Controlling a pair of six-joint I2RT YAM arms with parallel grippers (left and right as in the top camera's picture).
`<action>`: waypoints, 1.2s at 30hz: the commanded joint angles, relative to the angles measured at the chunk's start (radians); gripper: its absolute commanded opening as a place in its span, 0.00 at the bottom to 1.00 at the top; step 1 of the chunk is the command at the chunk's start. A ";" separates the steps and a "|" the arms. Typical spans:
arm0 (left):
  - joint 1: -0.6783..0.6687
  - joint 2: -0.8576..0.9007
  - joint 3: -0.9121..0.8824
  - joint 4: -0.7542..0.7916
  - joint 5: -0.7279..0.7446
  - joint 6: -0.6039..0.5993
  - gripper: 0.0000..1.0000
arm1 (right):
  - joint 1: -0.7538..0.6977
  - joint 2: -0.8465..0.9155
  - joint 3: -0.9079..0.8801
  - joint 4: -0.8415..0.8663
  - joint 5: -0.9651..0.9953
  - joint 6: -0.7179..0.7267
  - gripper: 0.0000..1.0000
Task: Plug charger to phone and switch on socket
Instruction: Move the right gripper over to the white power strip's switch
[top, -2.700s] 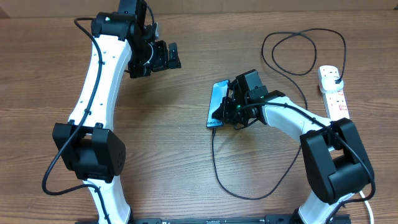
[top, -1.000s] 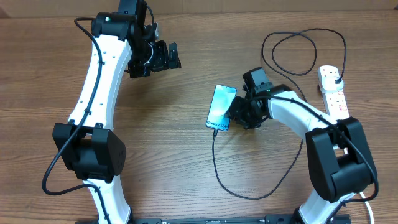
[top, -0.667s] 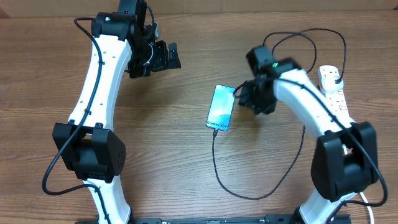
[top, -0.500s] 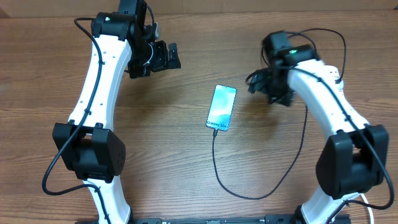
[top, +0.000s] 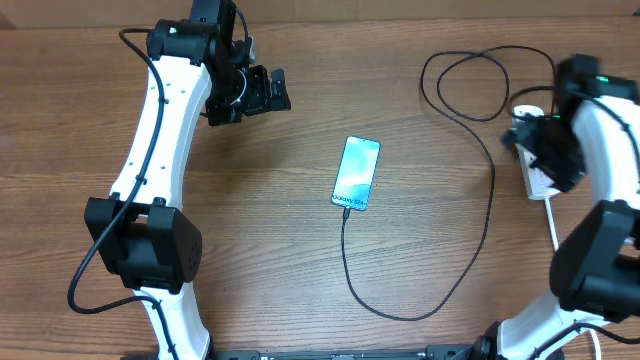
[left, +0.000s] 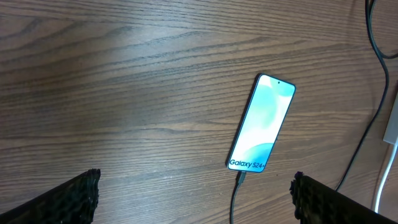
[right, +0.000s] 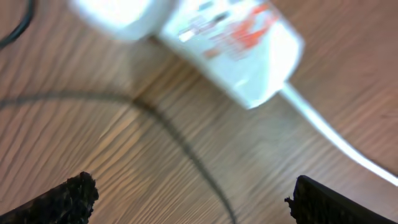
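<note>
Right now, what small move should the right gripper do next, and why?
Probably move the right gripper further right over the power strip. The charger cable already sits in the phone, and the open gripper hovers above the strip, not touching.

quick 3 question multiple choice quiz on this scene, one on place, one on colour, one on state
1. Where is the right gripper?
A) by the other arm's base
B) over the socket
C) at the near table edge

2. What colour is the phone screen?
A) light blue
B) red
C) black

3. What state is the charger tip in?
A) lying loose
B) held in a gripper
C) plugged into the phone

Answers:
1 B, the right wrist view looks straight down on the socket.
2 A, the lit screen shows light blue in both views.
3 C, the cable runs into the phone's bottom edge.
</note>
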 joint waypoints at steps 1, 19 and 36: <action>-0.002 -0.010 0.002 0.001 -0.009 -0.003 1.00 | -0.074 -0.008 0.013 0.005 0.013 -0.005 1.00; -0.002 -0.010 0.002 0.001 -0.009 -0.003 1.00 | -0.253 0.003 -0.040 0.211 0.013 -0.059 1.00; -0.002 -0.010 0.002 0.001 -0.009 -0.003 1.00 | -0.263 0.004 -0.250 0.524 -0.026 -0.079 1.00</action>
